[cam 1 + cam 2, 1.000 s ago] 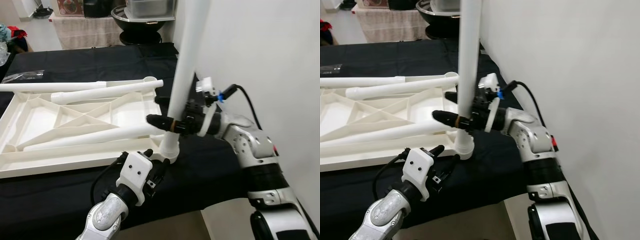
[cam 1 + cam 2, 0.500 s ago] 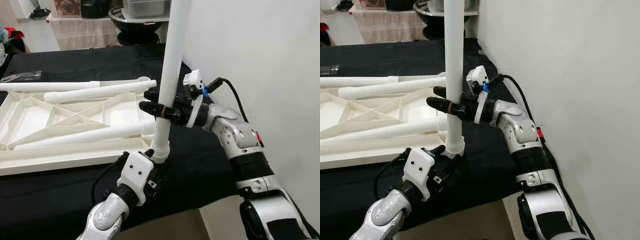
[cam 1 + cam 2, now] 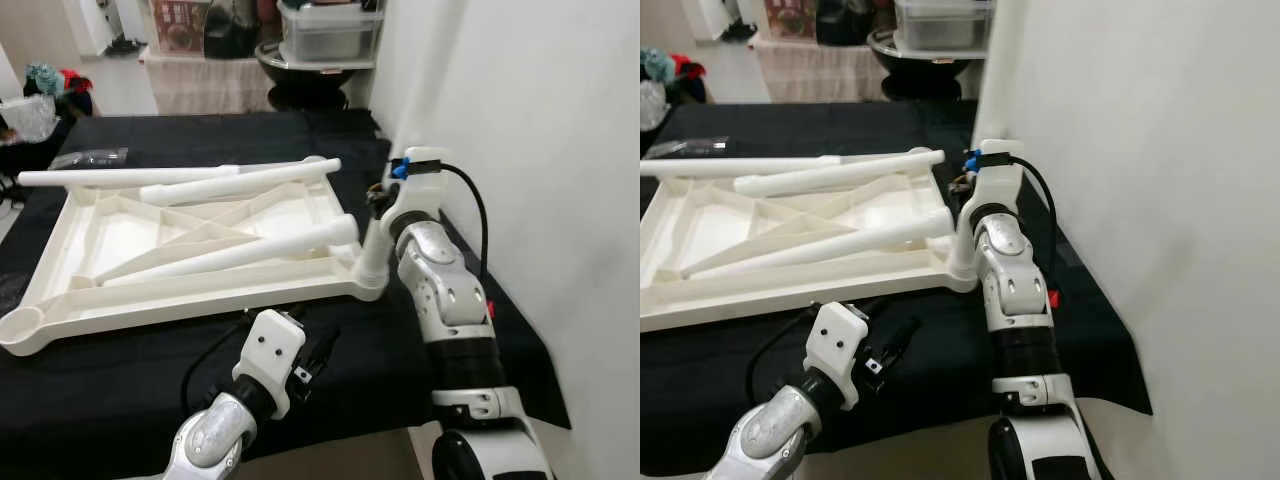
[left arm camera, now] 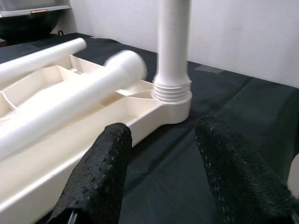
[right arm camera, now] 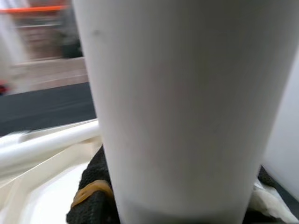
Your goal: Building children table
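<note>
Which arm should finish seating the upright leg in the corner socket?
Right. The right gripper is clamped on the upright leg at the tabletop's corner socket; the left gripper is open, short of it.

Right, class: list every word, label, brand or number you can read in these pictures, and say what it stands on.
No text can be read.
Picture or poster at the far end of the room: too small and blurred to read.
White tabletop, upright leg, both arms: no markings visible.

Upturned tabletop flat on the black-covered table. Upright leg in its near right corner; three loose legs across it, left of the right arm.
</note>
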Controlling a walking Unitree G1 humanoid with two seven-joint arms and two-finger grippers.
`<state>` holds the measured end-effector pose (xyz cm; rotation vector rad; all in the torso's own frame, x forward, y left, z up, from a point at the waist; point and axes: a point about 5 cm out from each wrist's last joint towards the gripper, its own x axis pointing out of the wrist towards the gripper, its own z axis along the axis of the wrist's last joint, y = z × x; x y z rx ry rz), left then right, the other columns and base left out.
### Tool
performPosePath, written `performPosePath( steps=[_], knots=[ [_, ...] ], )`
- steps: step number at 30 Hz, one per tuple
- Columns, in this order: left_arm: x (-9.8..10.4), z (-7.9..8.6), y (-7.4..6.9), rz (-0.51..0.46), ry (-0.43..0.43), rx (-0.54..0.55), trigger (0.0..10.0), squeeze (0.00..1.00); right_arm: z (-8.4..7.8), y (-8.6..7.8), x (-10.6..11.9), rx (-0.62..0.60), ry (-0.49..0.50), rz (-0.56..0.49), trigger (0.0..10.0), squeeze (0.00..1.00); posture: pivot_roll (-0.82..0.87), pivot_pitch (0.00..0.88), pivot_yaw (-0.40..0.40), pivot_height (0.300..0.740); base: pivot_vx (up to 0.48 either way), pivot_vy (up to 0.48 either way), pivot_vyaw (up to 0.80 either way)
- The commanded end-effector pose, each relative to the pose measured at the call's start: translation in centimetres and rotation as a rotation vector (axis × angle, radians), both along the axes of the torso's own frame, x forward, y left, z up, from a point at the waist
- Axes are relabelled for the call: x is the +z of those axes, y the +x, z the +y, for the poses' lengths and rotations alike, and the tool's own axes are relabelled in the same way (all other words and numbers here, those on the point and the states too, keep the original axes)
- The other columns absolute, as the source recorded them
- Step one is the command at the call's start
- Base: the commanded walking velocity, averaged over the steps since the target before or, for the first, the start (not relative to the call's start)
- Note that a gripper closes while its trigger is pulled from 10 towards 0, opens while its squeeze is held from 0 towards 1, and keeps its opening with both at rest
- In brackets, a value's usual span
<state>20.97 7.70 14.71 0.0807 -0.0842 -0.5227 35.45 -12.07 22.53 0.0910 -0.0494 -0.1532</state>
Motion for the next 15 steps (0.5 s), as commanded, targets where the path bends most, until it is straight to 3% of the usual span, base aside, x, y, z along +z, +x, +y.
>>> performPosePath(
  steps=[1,5,6,8,9,14,15],
  knots=[
    [-0.3,0.0,0.0,0.019,0.001,0.001,10.0,0.00,-0.8,-0.2,-1.9,-0.069,0.030,0.098,10.0,0.00,0.02,0.079,-0.064,0.740,0.000,0.000,0.00],
    [-0.4,0.0,-0.1,0.021,0.000,0.003,10.0,0.00,0.7,0.0,-1.4,-0.011,0.016,0.054,10.0,0.00,0.02,0.078,-0.066,0.740,0.000,0.000,0.00],
    [-0.4,0.0,-0.1,0.022,-0.001,0.003,10.0,0.00,0.8,0.1,-1.2,0.004,0.008,0.034,10.0,1.00,0.02,0.077,-0.067,0.740,0.000,0.000,0.00],
    [-0.4,0.0,-0.1,0.022,-0.001,0.003,10.0,0.00,0.8,0.1,-1.2,0.004,0.008,0.034,10.0,1.00,0.02,0.077,-0.067,0.740,0.000,0.000,0.00],
    [-0.5,0.0,-0.2,0.024,-0.002,0.002,10.0,0.00,1.0,0.3,-0.8,0.073,0.010,-0.019,10.0,0.00,0.02,0.070,-0.068,0.740,0.000,0.000,0.00],
    [-0.6,-0.1,-0.3,0.026,-0.002,-0.002,10.0,0.00,1.5,0.5,-0.4,0.209,-0.010,-0.040,10.0,0.00,0.01,0.061,-0.067,0.740,0.000,0.000,0.00],
    [-0.6,-0.1,-0.3,0.026,-0.002,-0.004,10.0,0.00,1.3,0.5,-0.5,0.288,-0.002,-0.026,10.0,0.00,0.01,0.058,-0.073,0.740,0.000,0.000,0.00]
  ],
)
